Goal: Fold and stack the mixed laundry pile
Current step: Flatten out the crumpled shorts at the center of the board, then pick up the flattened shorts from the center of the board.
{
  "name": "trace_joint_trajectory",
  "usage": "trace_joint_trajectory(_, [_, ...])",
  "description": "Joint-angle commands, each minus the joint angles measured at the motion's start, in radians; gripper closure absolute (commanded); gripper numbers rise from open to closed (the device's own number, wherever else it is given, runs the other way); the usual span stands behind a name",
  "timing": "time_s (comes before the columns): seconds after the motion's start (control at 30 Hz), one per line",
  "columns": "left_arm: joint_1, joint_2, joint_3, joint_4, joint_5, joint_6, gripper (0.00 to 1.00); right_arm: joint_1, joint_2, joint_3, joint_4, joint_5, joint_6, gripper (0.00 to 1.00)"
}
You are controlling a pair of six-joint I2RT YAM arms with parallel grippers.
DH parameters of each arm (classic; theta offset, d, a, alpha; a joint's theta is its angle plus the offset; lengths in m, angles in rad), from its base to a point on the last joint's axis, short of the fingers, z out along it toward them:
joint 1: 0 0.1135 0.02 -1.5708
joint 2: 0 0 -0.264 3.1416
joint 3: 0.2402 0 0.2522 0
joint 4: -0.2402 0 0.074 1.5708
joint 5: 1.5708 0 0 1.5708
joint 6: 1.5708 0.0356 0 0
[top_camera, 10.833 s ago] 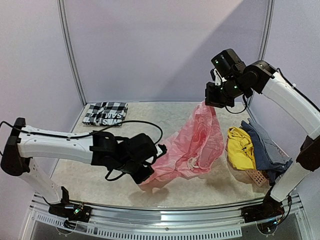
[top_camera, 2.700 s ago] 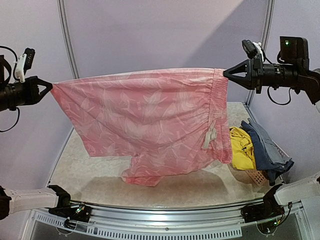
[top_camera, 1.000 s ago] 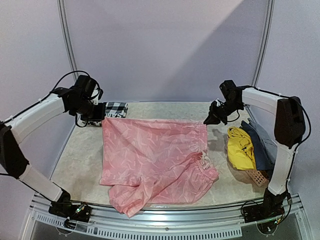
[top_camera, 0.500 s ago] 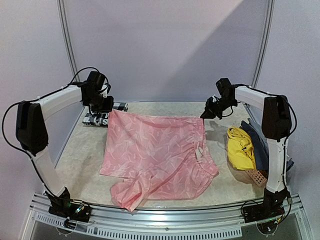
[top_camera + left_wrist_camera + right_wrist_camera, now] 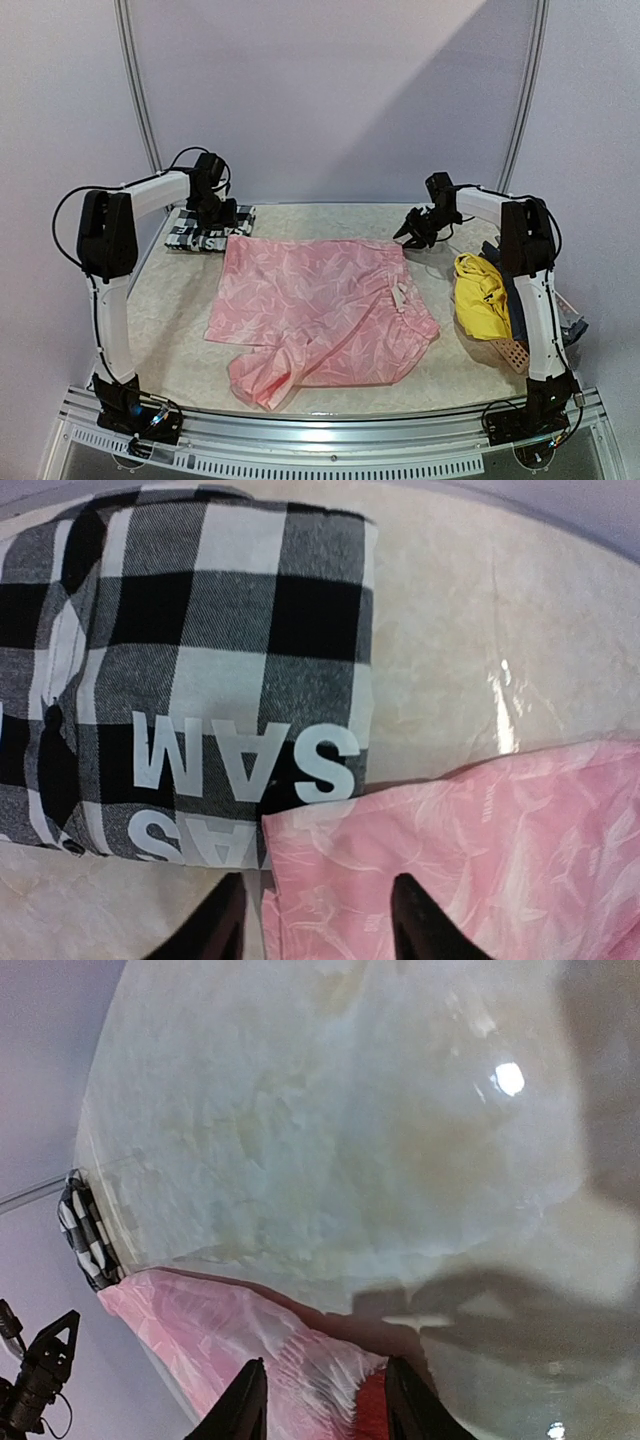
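Observation:
The pink garment (image 5: 310, 300) lies spread flat on the table, its lower hem bunched near the front edge. My left gripper (image 5: 228, 232) stands open over its back left corner (image 5: 300, 850), the fingers apart on either side of the cloth. Just behind that corner lies the folded black-and-white checked shirt (image 5: 205, 228) (image 5: 200, 660). At the back right corner, my right gripper (image 5: 405, 235) (image 5: 322, 1405) is open over the gathered waistband (image 5: 300, 1360). The yellow garment (image 5: 480, 295) and the blue-grey one (image 5: 520, 285) are piled at the right.
A salmon perforated basket (image 5: 515, 352) sits under the yellow and blue-grey pile at the right edge. Flat walls enclose the back and sides of the table (image 5: 170, 320). In the right wrist view the left gripper (image 5: 40, 1370) shows at the far lower left.
Both grippers carried the pink garment's top corners toward the back and low over the table, then opened and let the corners go. The garment now lies flatter.

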Motion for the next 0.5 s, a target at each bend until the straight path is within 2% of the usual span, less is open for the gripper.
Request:
trace_joint_trajectory(0.0, [0.004, -0.072, 0.043, -0.041, 0.001, -0.007, 0.39, -0.005, 0.000, 0.099, 0.038, -0.007, 0.040, 0.55])
trace_joint_trajectory(0.1, [0.001, -0.163, -0.011, -0.047, -0.005, -0.001, 0.20, -0.005, -0.057, 0.106, 0.017, 0.007, 0.018, 0.39])
trace_joint_trajectory(0.17, [-0.001, -0.237, -0.065, -0.058, -0.011, 0.005, 0.14, -0.005, -0.103, 0.103, -0.026, 0.023, -0.010, 0.29])
trace_joint_trajectory(0.3, [-0.015, -0.409, -0.196, -0.095, -0.002, 0.025, 0.11, 0.010, -0.223, 0.043, -0.111, 0.076, -0.093, 0.24])
trace_joint_trajectory(0.47, [-0.093, -0.655, -0.387, -0.189, 0.027, 0.024, 0.13, 0.063, -0.452, -0.141, -0.164, 0.179, -0.172, 0.22])
